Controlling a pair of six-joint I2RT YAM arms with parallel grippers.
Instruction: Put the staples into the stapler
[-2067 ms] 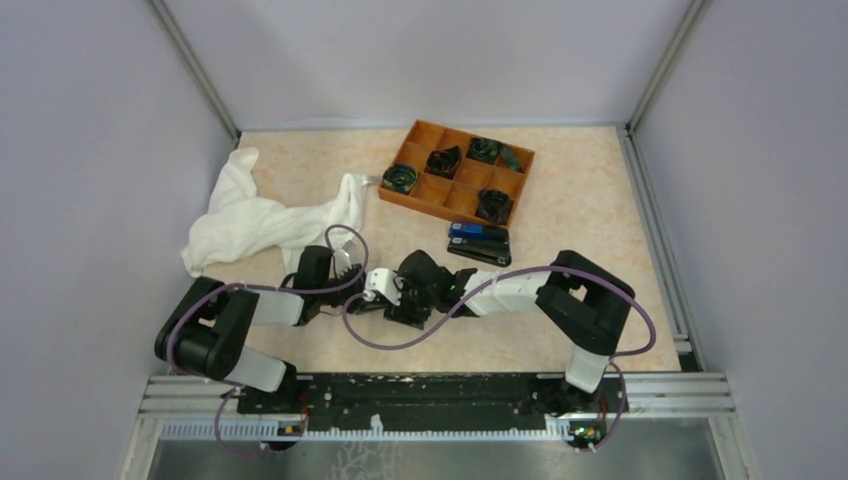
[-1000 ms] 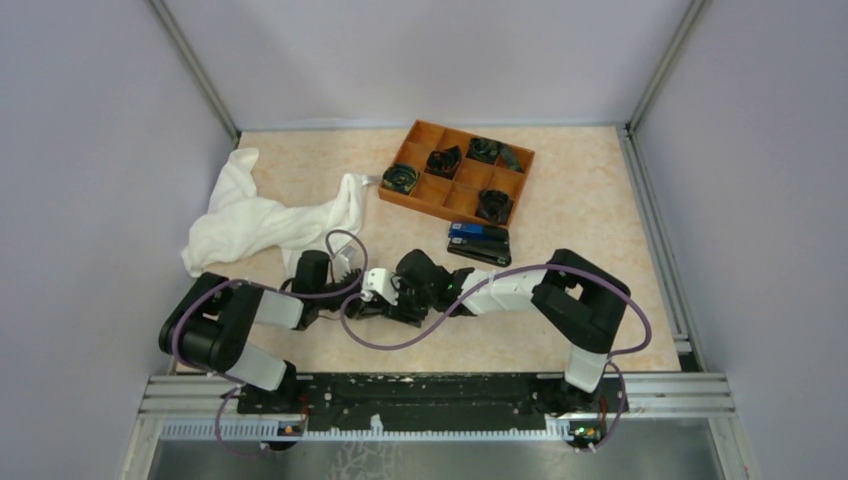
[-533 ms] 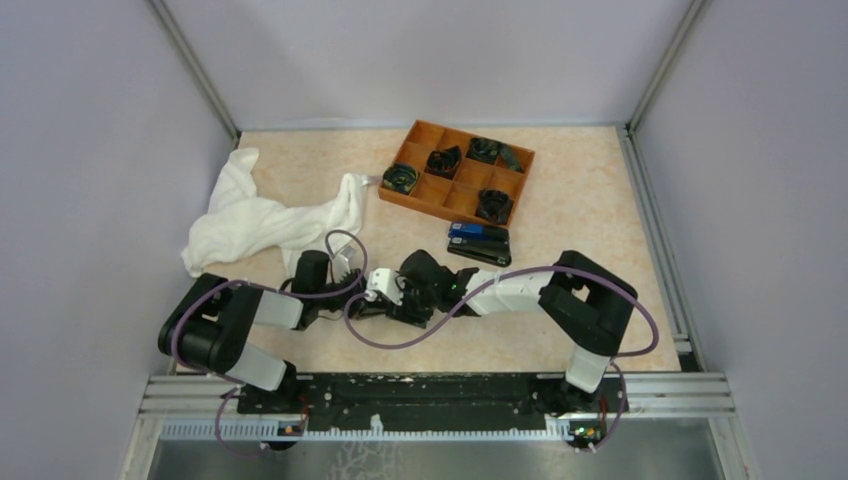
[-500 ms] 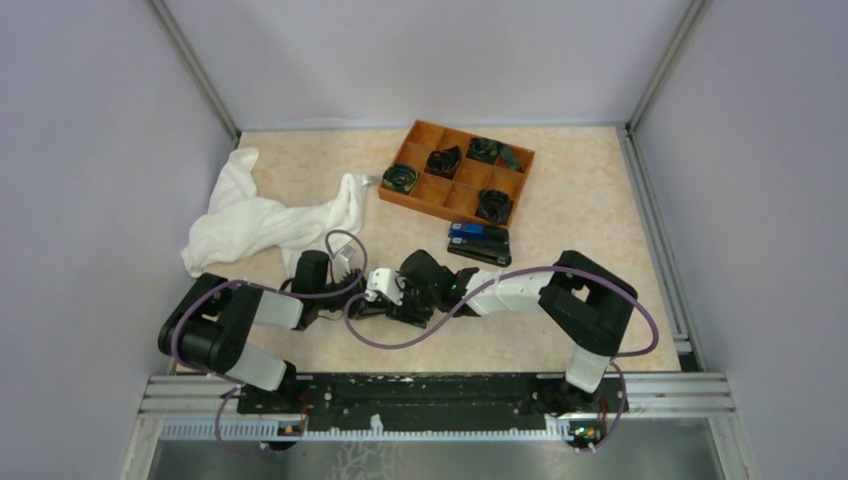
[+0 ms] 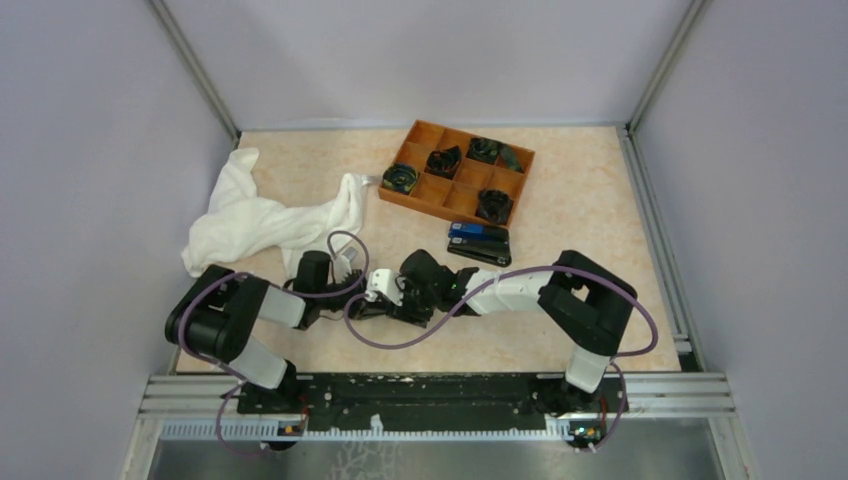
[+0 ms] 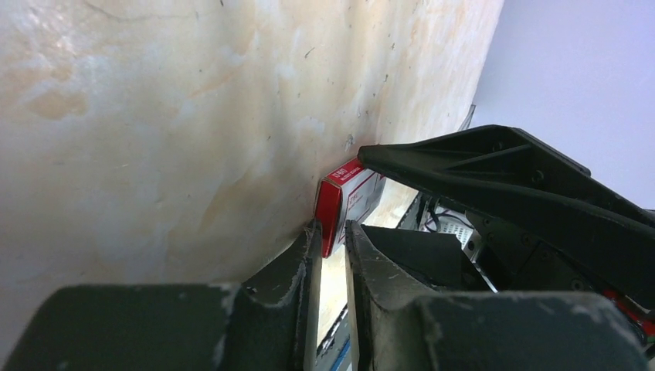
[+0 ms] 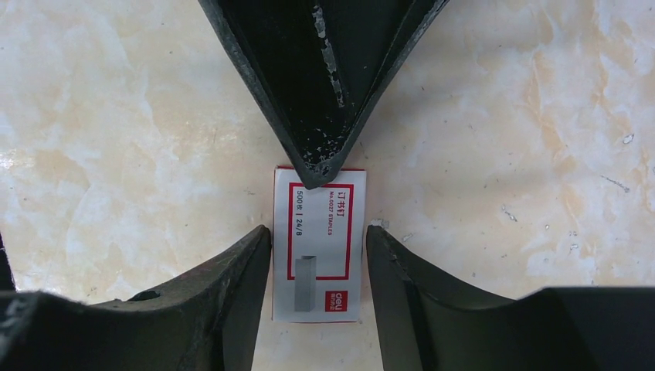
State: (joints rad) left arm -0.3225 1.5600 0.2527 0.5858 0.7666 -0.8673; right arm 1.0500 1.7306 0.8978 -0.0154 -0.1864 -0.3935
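The staples carton, white with a red label, lies flat on the table. My right gripper straddles its long sides, with both fingertips against it. My left gripper is nearly closed, and the carton's red end sits between its tips. In the right wrist view the left gripper's fingers come to a point on the carton's far end. In the top view both grippers meet near the table's middle, and the carton is hidden there. The black stapler lies behind them, shut. No loose staples show.
A blue-and-black stapler lies right against the black one. An orange divided tray with dark coiled items stands at the back. A white cloth lies at the back left. Purple cables loop over both arms.
The left arm's elbow has shifted a little to the right. Both grippers stay at the carton, which has not moved.
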